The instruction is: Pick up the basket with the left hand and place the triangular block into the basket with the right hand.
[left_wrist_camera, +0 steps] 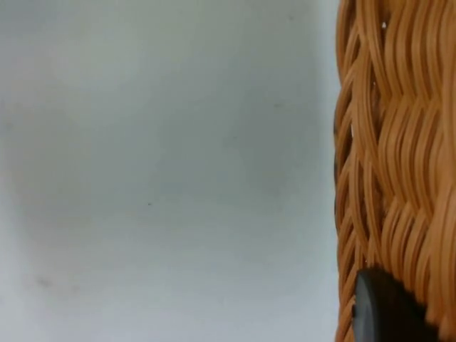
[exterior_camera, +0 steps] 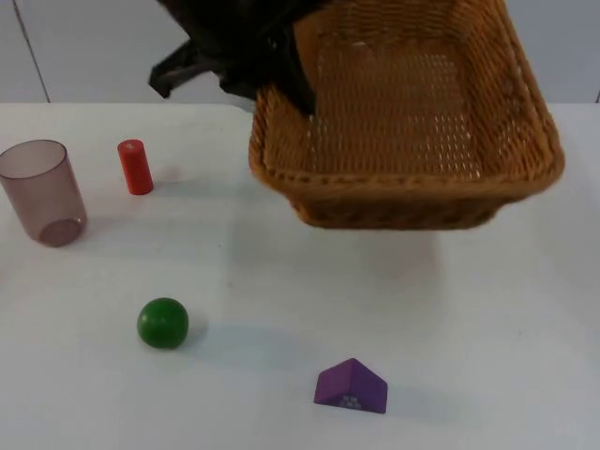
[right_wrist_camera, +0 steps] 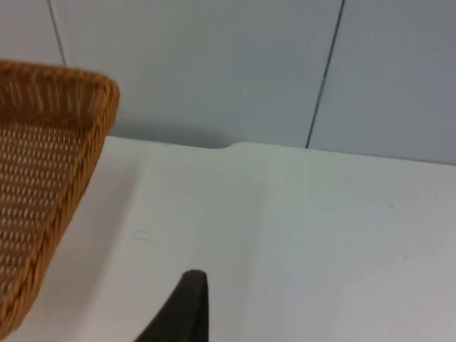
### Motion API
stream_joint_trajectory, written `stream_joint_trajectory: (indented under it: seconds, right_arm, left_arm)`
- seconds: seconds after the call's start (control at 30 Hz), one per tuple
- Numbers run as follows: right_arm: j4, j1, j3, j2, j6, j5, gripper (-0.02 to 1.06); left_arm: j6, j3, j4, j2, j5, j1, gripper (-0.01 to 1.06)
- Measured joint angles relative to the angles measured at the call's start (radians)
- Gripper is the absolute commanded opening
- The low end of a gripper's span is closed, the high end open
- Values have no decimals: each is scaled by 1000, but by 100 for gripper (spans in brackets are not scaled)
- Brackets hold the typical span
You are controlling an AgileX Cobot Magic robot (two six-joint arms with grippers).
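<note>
the left gripper [exterior_camera: 292,89] was clamped on the left rim of the basket [exterior_camera: 412,122], one black finger showing inside the weave, and the basket hung tilted above the table [exterior_camera: 450,319], clear of it, its open mouth turned toward the camera and its shadow lying on the white surface below. in the left wrist view the woven wall [left_wrist_camera: 399,164] stood right against the fingertip. the triangular block [exterior_camera: 351,385], purple, lay on the table at the near edge, well apart from the basket and roughly below its left half. the right gripper was seen in the right wrist view as a single dark fingertip [right_wrist_camera: 187,306] over bare table beside the basket's corner [right_wrist_camera: 64,142]; whether it was open or closed could not be told, and it looked to be waiting. to do the step well, the left arm would likely do best to keep the basket steady and level it somewhat so the block cannot slide out, while the right arm would need to come down over the block and grip its flat side faces, not the sloped ones. a small pale mark showed on the block's front face, too small to read; no other writing was visible.
</note>
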State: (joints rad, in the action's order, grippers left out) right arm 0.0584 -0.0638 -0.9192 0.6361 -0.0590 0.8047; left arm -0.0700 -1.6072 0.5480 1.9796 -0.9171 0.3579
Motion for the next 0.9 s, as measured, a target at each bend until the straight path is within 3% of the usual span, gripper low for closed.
stream_joint_trajectory:
  seconds: [0.23,0.53,0.7,0.8,0.9]
  right_arm:
    - [-107,0,0,0,-98,70,105]
    - [-120,0,9,0,-124,71,105]
    - [-144,0,55,17,-156,69,105]
    - [-241,0,92,86,-243,48,105]
    - [-330,0,95,151,-339,39,105]
  left_arm:
    - [-108,17,-180,-87,-67,-11,0]
    - [-81,214,-231,-253,-58,-28,0]
    - [4,342,-140,-347,-53,-156,0]
    - [30,389,-128,-405,-42,-248,0]
    - [37,399,-124,-424,-33,-277,0]
